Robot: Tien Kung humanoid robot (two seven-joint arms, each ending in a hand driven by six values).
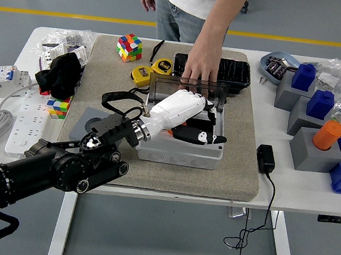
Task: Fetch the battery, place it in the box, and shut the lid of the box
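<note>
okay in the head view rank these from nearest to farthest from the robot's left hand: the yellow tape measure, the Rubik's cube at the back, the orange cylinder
From the left hand:
1. Tape measure, just behind and to its left on the mat.
2. Rubik's cube, farther back left, at the mat's far corner.
3. Orange cylinder, far off at the table's right end.

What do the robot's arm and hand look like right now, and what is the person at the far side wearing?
The left arm is black, built of rounded jointed segments with silver bolts. A ribbed metal wrist joins it to the left hand, which has a glossy white shell and black fingers with white patches. The person wears a white shirt and grey jeans.
</note>
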